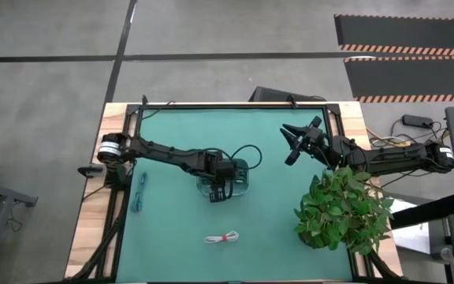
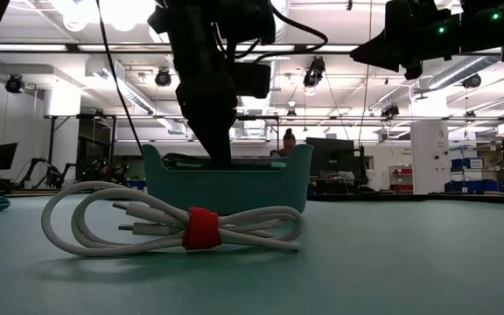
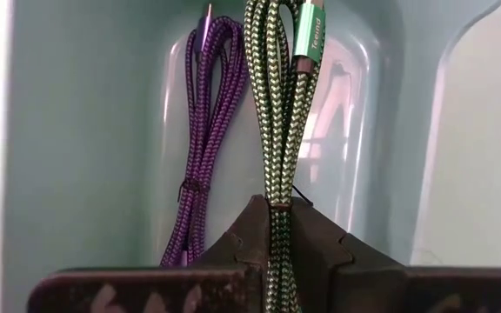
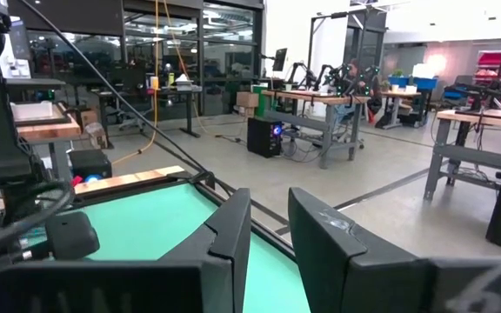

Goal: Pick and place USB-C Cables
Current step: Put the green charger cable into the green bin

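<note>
Left gripper (image 1: 221,192) is down inside the smooth plastic tray (image 2: 300,179), fingers clamped on one braided green cable (image 3: 275,130), beside one braided purple cable (image 3: 200,148). One glossy white cable (image 2: 156,229), coiled and cinched by a red tie, lies on the mat nearer the front edge; one teal cable (image 1: 139,194) lies near the left edge. Right gripper (image 1: 292,140) hangs parted above the mat.

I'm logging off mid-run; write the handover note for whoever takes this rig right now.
Left gripper: shut on the green cable, lowered inside the tray at mid-table.
Right gripper: open, empty, raised over the far right of the mat.
Done: the purple cable lies in the tray.
Left: release the green cable, then fetch the teal cable on the mat's left side and the white cable with red tie at the near edge.
</note>
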{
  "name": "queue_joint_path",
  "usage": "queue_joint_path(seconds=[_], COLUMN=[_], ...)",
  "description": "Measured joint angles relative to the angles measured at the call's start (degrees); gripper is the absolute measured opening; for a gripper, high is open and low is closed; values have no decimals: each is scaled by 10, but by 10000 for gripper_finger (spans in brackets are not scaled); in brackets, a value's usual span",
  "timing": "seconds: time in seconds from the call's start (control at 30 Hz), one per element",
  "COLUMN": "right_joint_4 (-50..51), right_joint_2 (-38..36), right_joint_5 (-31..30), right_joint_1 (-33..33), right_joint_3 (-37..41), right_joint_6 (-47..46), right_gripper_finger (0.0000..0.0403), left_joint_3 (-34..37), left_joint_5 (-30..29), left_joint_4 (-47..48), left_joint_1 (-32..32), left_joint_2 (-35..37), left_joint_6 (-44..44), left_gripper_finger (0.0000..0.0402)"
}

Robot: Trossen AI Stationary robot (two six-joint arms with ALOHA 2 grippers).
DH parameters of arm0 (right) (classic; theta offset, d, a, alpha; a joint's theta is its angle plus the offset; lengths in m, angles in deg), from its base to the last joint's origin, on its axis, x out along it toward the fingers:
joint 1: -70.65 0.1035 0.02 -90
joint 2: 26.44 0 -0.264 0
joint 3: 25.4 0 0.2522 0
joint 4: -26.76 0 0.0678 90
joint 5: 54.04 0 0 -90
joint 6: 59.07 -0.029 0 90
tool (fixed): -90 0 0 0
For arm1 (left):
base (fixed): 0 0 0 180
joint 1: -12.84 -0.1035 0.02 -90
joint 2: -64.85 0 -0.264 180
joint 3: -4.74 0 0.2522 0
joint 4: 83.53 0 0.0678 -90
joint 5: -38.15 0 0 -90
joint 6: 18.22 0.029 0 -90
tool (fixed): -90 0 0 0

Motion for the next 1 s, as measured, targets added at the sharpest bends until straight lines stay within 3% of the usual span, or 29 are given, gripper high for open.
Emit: queue_joint_path(seconds=[0.77, 1.0], right_joint_4=[2, 2], right_joint_2=[0, 0], right_joint_5=[0, 0], right_joint_1=[0, 0], right_joint_3=[0, 0], right_joint_6=[0, 0], right_gripper_finger=[72, 72], left_joint_3=[8, 30], left_joint_5=[0, 0], left_joint_4=[-10, -35], left_joint_1=[-4, -4], left_joint_2=[-14, -15], left_joint_6=[-1, -15], left_gripper_finger=[13, 31])
